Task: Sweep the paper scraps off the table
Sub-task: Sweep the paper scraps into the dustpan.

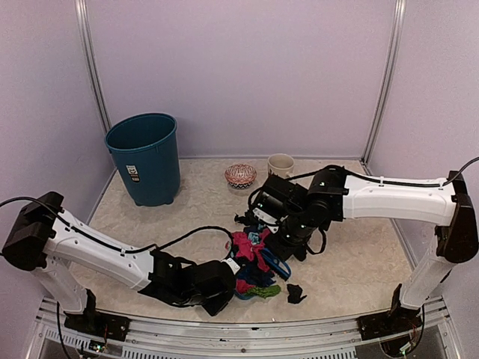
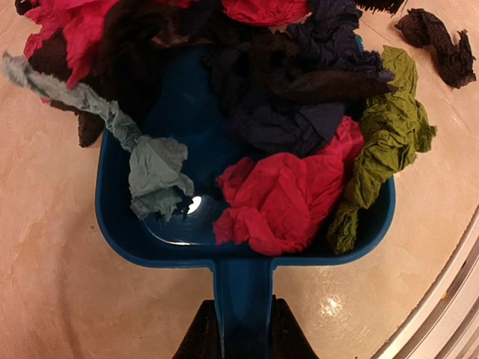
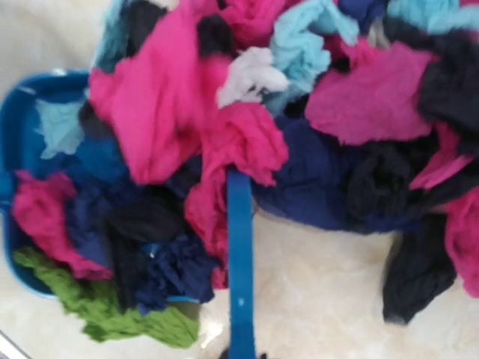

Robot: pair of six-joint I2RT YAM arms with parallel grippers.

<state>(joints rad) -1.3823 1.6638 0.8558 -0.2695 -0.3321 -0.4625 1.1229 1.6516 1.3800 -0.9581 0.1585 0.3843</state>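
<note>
Closest in, my left hand (image 2: 243, 333) is pinched on the stem of the blue dustpan (image 2: 120, 239), one dark finger on either side of it, and the pan lies flat on the counter (image 2: 52, 284). It is heaped with paper scraps (image 2: 288, 198): a pale blue twist trails over the left wall, pink and navy wads fill the middle, and a green wad (image 2: 385, 142) drapes over the right rim. The heap spills past the pan's open mouth onto the counter. Just off to the right, one black scrap (image 2: 438, 41) lies by itself, apart from the pan. Further right, my right hand (image 1: 284, 250) hangs over the far side of the pile, fingers pressed together on the thin blue handle of the brush (image 3: 239, 262); I cannot see its bristles among the paper. Along the back stand a teal bin (image 1: 146, 157), a patterned bowl (image 1: 240, 176) and a cream mug (image 1: 281, 164).
</note>
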